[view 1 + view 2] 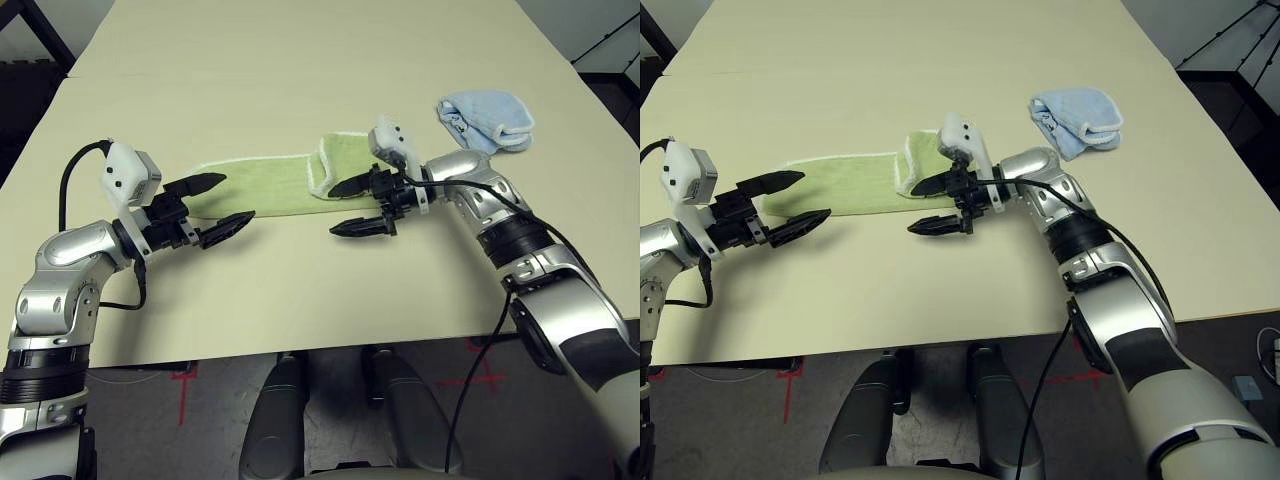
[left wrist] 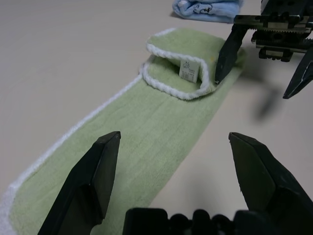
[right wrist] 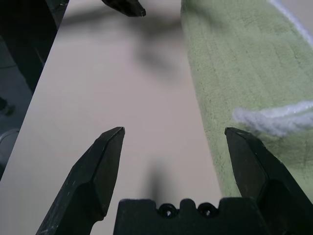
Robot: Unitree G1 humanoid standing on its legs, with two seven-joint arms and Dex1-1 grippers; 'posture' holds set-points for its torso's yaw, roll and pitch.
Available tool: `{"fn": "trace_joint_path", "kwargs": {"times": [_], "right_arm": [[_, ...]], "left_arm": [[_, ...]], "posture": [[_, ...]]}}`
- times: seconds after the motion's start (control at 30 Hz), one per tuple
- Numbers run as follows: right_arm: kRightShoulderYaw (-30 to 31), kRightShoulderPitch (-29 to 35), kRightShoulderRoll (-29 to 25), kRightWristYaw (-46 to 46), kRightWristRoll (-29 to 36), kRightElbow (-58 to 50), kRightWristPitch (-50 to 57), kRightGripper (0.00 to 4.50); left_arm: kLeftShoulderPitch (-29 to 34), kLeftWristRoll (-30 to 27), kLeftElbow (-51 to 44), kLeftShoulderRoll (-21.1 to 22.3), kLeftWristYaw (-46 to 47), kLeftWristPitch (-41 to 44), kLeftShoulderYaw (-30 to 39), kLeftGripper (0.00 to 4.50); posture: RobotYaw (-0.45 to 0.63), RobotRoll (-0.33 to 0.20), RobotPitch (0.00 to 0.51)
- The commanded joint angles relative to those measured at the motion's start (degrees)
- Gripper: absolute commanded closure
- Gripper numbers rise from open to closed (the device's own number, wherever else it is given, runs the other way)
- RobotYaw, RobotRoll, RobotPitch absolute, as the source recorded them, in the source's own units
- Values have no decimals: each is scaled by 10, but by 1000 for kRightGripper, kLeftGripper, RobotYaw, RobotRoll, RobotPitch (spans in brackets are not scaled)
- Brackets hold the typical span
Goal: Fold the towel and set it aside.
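The light green towel (image 1: 262, 186) lies as a long strip across the middle of the beige table (image 1: 300, 60), its right end folded back over itself, white stitched edge curling up and a small label (image 2: 189, 70) showing. The right gripper (image 1: 354, 207) hovers at that folded end, jaws spread wide, gripping nothing. The left gripper (image 1: 217, 206) sits at the towel's left end, jaws wide apart and empty too. A light blue cloth (image 1: 487, 121) rests far right.
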Motion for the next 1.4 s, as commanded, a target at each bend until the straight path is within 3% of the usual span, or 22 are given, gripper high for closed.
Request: {"fn": "trace_joint_path", "kwargs": {"times": [0.03,0.43,0.7,0.93,1.07,1.27,1.4], "right_arm": [[-1,-8,7,2,-9,21,-14,47],[-151,-15,-55,72,88,105,-100,47],[-178,14,-99,85,55,223,-303,47],[-213,17,-96,95,67,259,-326,47],[-221,30,-120,106,55,269,-344,47],[-220,51,-130,131,54,267,-353,47],[-208,62,-131,134,58,252,-357,47]], "left_arm": [[11,-1,-12,-1,4,6,-1,0],[12,-15,-14,-5,22,23,10,0],[22,-29,-14,-25,83,58,43,0],[54,-42,-46,-34,113,78,68,0],[66,-38,-45,-32,117,76,73,0],[45,-13,-25,-27,156,93,67,0],[21,-23,-31,-9,188,162,74,0]], "posture": [[53,0,186],[21,0,187],[36,0,203],[64,0,220],[59,0,225],[49,0,228],[45,0,226]]}}
